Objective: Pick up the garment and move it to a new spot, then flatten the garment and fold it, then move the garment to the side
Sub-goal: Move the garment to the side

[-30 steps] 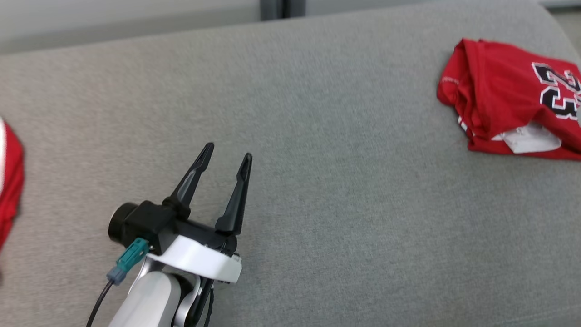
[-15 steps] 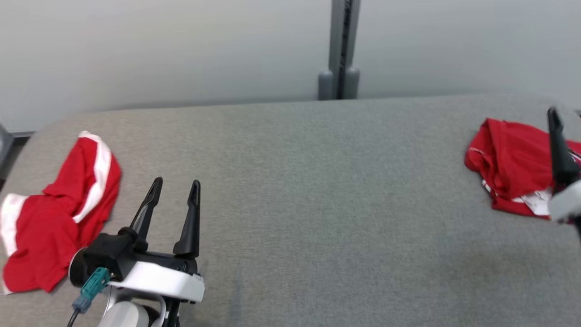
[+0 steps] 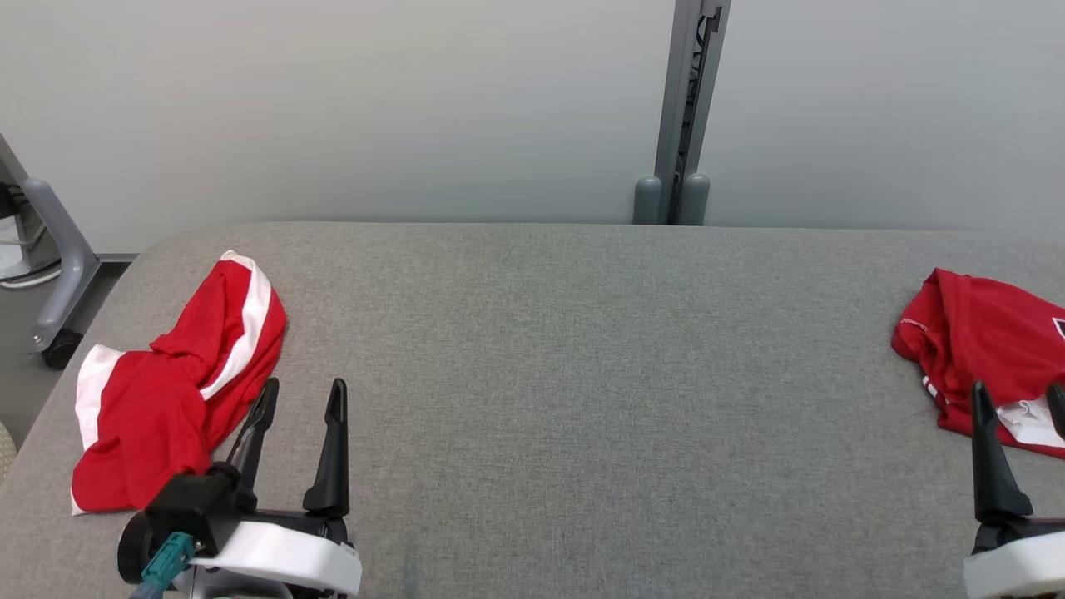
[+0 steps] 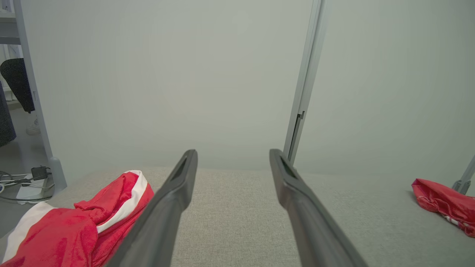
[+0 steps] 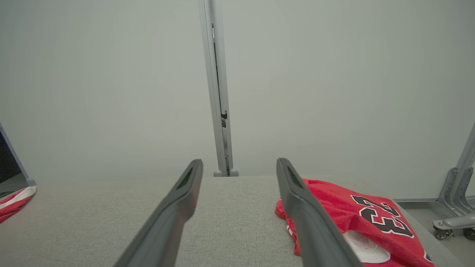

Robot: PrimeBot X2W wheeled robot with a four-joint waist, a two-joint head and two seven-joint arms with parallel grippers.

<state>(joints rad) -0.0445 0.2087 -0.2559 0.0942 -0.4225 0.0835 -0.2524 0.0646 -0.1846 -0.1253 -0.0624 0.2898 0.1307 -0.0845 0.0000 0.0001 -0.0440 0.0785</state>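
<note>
Stand leg on a caster sits on the floor off the left end of the grey table. Red-and-white garment lies crumpled on the table's left end: bunched up, a white stripe along its far side, a white band at its left edge, not flattened, not folded. Left gripper hangs over the table's near-left part, just right of that garment, fingers pointing at the table's far edge, jaws spread wide, nothing between them. Its left finger overlaps the garment's right edge in the head view; touching or not, cannot tell. Left wrist view agrees: left gripper has both fingers well apart with tabletop showing between them, and the garment is on the table to its left. Grey post stands against the pale wall behind the table's far edge, a bit right of the table's middle. Right gripper is over the table's near-right part, jaws wide apart, gripping nothing, its outer finger cut by the frame edge. Red jersey lies on the table's right end, roughly folded. In the right wrist view the jersey shows a black-and-white 23 face up and a white patch at its near edge. The right gripper has its right finger crossing in front of the jersey's left side; contact cannot be told.
</note>
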